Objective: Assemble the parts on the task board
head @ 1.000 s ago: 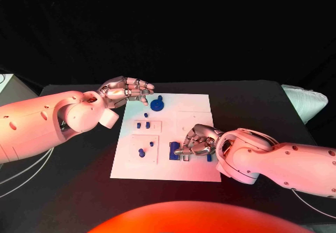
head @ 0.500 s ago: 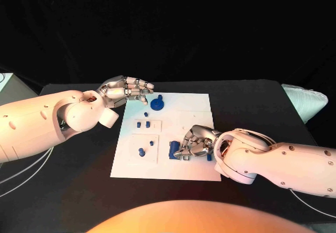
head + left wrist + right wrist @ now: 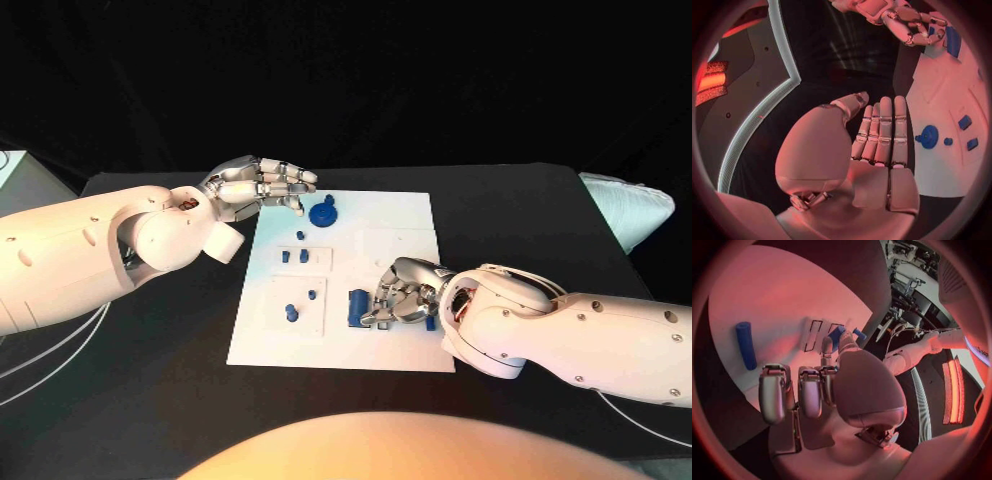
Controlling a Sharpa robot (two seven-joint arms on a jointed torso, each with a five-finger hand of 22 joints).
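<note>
On the black table (image 3: 548, 215) sits the white rectangular task board (image 3: 389, 225), small blue parts spread over it. Right hand (image 3: 400, 295) is above the board's near right area, fingers curled over a blue block part (image 3: 359, 308); can't tell whether it actually grips it. Left hand (image 3: 263, 187) hovers at the board's far left corner, fingers loosely apart, holding nothing, just beside a round blue knob-shaped part (image 3: 323, 213).
</note>
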